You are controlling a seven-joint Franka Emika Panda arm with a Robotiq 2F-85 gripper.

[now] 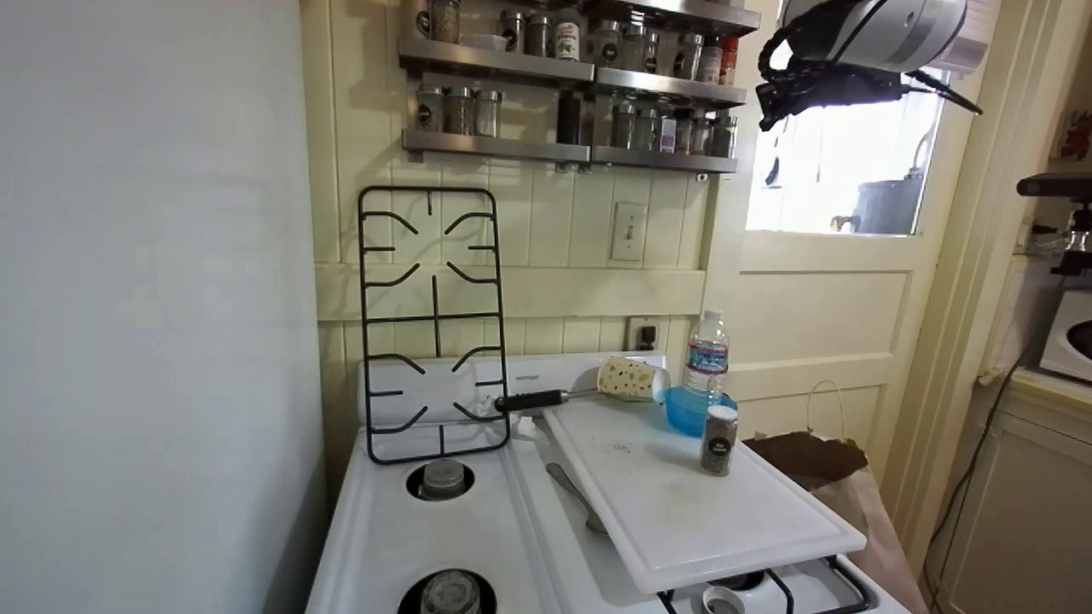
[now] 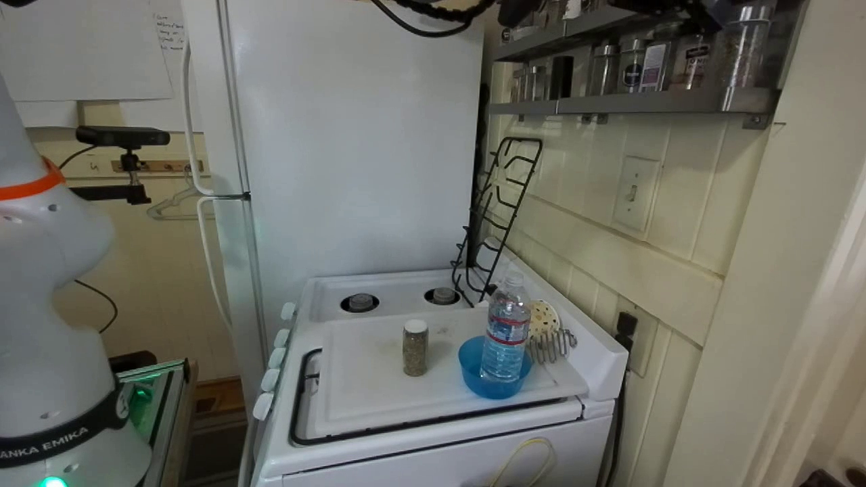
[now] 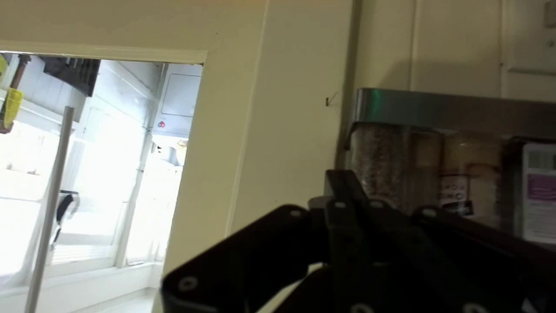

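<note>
The hand (image 3: 345, 182) was found clenched, its fingers together and nothing visible between them. It hung high at the right of the scene, close to the right end of the lower spice shelf (image 1: 665, 159). The end jar (image 3: 375, 161) appeared to be the thing nearest it, standing on that shelf beside further jars (image 3: 471, 174); whether there was contact could not be established (the wrist view, upside down, was dark about the fingertips).

Lower down, a white-lidded jar (image 1: 719, 439) stood upright on a white board (image 1: 674, 507) laid over the right part of the stove (image 1: 486, 529). Just beyond it in an exterior view, a water bottle (image 1: 706, 358) stood in a blue bowl (image 1: 682, 418), and a patterned cup (image 1: 627, 379) lay on its side farther left.

The step in hand was judged to be positioning, unladen, by the shelf. The next move was judged to call for clearance from the shelf edge and, before any grasp, for parting the fingers.
</note>
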